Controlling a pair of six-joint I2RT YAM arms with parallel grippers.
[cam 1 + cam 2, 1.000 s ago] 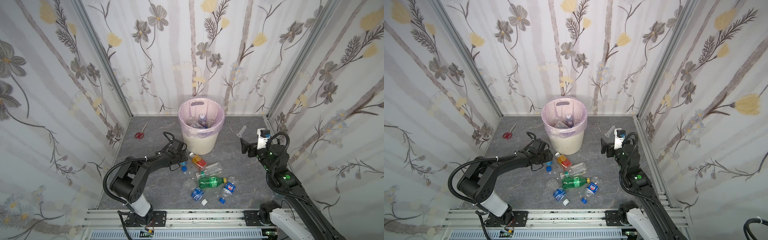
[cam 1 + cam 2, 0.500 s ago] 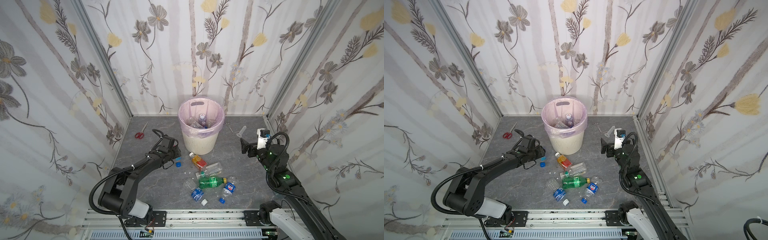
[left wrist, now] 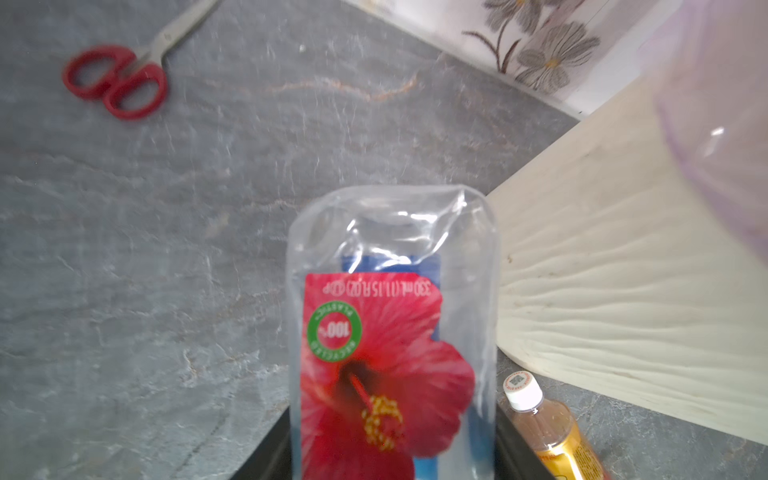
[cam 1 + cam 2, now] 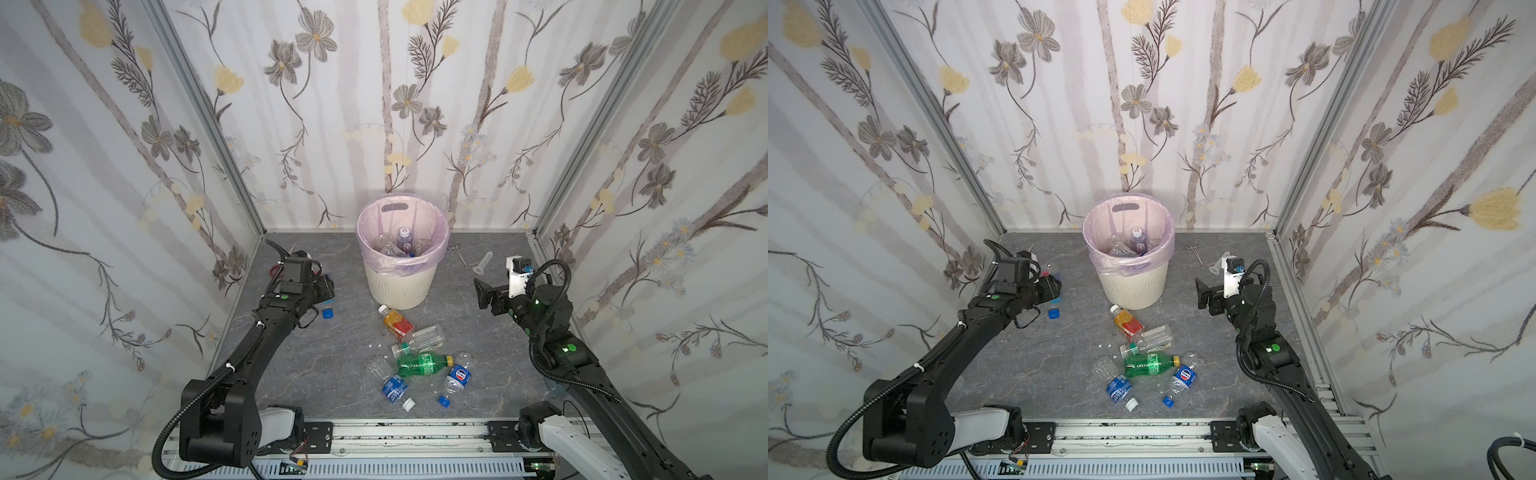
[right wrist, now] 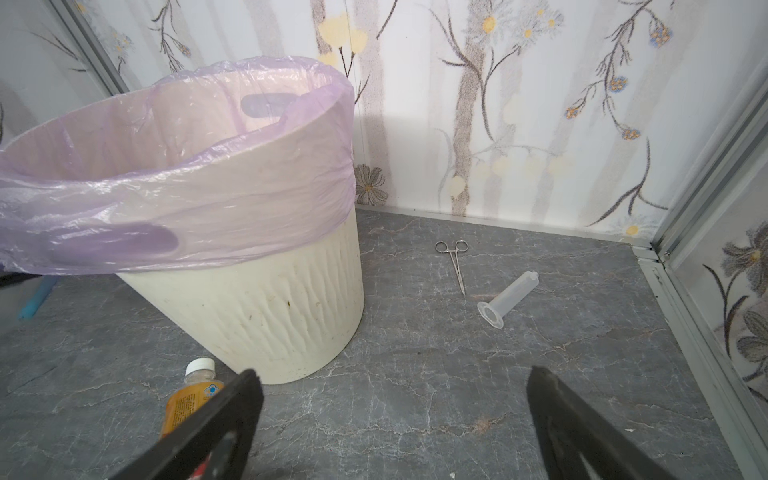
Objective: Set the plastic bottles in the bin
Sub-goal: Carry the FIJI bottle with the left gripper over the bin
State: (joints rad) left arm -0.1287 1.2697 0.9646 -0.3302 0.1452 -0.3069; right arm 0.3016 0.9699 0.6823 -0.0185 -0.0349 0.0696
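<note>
My left gripper [image 3: 390, 449] is shut on a clear bottle [image 3: 386, 332] with a red flower label, held left of the bin [image 3: 602, 291]. In both top views that gripper [image 4: 326, 286] [image 4: 1054, 289] hangs left of the cream ribbed bin [image 4: 399, 286] [image 4: 1133, 286], whose pink liner holds several bottles [image 4: 403, 241]. In front of the bin lie an orange bottle [image 4: 397, 322], a clear one [image 4: 424, 336], a green one [image 4: 422, 365] and two blue-labelled ones [image 4: 395, 388] [image 4: 457, 376]. My right gripper [image 4: 482, 293] [image 5: 390, 415] is open and empty, right of the bin [image 5: 257, 324].
Red scissors [image 3: 120, 79] lie near the left wall. Steel forceps [image 5: 455, 266] and a clear flared tube [image 5: 509, 299] lie right of the bin. Blue caps are on the held bottle and a blue-labelled one. Papered walls close three sides.
My left gripper has drawn away from the bottle pile, leftward and toward the back, carrying the flower-label bottle. Its blue cap moves along with it. The right arm has shifted slightly left.
</note>
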